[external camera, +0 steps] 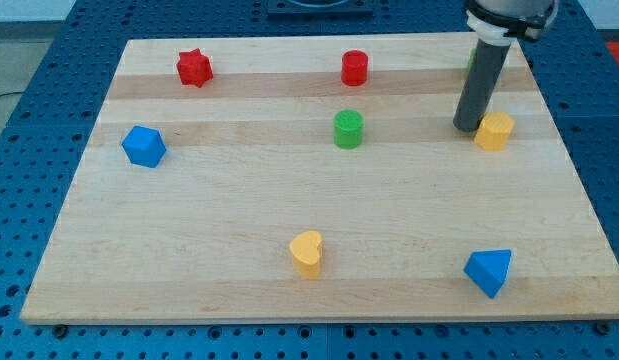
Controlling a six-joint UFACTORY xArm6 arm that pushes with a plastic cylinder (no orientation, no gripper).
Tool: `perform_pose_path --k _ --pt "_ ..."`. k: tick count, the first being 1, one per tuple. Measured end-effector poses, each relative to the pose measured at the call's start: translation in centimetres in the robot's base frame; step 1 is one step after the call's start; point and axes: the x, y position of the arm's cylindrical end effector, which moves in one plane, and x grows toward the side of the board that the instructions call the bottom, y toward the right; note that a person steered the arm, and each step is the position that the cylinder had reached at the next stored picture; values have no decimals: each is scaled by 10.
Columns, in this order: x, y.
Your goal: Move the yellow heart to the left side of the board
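The yellow heart [307, 253] lies near the view's bottom, about the middle of the wooden board [209, 250]. My tip [467, 127] is at the view's upper right, far from the heart, right beside the left edge of a yellow hexagon block [495, 131]. The rod rises from there toward the view's top. A bit of green shows behind the rod near the board's top edge [472, 55]; its shape is hidden.
A red star [194, 68] sits at the top left, a red cylinder [354, 68] at the top middle, a green cylinder [348, 129] below it, a blue block [144, 146] at the left edge, a blue triangle [489, 271] at the bottom right.
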Motion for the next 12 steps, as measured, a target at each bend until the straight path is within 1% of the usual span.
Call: perform_pose_path --k 2,4,9,10,11,12 --pt "-23 -30" --pt "-24 -55" --pt "-37 -77" --pt "-20 -93" --pt "19 -94" --pt "42 -92"
